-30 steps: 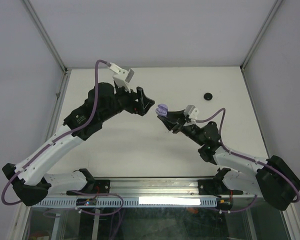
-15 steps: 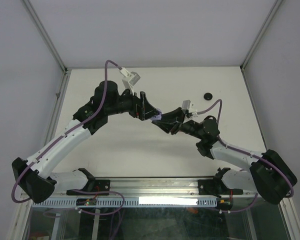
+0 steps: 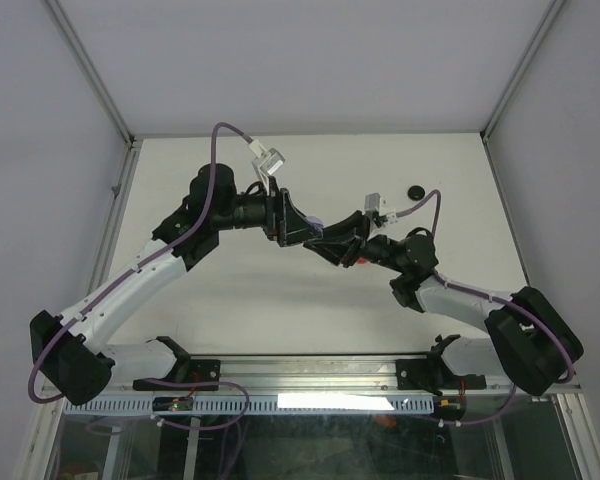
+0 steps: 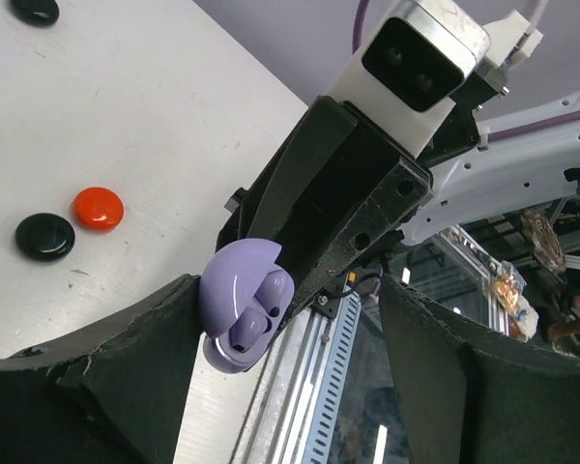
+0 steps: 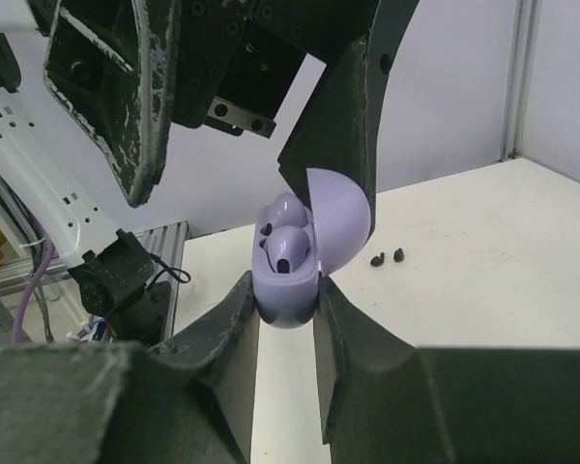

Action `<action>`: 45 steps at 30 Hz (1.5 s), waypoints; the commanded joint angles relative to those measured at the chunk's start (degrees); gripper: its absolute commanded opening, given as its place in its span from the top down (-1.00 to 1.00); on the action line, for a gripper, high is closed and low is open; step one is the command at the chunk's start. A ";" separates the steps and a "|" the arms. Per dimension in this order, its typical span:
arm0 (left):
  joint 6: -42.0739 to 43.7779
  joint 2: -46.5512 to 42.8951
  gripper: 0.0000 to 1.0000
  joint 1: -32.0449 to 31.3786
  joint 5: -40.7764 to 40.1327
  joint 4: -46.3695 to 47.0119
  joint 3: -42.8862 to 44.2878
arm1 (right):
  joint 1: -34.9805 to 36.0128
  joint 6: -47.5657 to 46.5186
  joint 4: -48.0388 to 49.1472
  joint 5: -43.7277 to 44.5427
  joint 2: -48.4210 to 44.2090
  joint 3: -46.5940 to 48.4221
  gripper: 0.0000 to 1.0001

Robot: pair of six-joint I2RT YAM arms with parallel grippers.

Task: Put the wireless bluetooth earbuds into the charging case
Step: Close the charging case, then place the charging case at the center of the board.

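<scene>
The purple charging case (image 5: 288, 290) hangs above the table, its base pinched between the fingers of my right gripper (image 5: 286, 295), which is shut on it. Its lid (image 5: 340, 217) stands open and two purple earbuds (image 5: 290, 249) sit in the wells. My left gripper (image 4: 290, 300) is open around the case (image 4: 234, 300). One of its fingers (image 4: 126, 358) rests against the lid, and the other stands well apart. From the top view the two grippers meet at mid-table, left gripper (image 3: 298, 222) against right gripper (image 3: 327, 240), with only a sliver of case (image 3: 317, 224) showing.
A black round disc (image 3: 416, 191) lies at the back right of the table. A red disc (image 4: 98, 208) and two black discs (image 4: 44, 236) lie on the white table below the grippers. Two tiny black tips (image 5: 387, 257) lie on the table beyond the case.
Both grippers have closed the gap between them. My left gripper swung right and came around the case, and its jaws have narrowed slightly. The right gripper carried the case left to meet it.
</scene>
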 commanded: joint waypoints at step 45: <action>21.54 -15.50 -0.98 5.64 -64.48 -8.43 -12.41 | -9.15 14.25 -64.27 21.97 14.60 9.34 0.56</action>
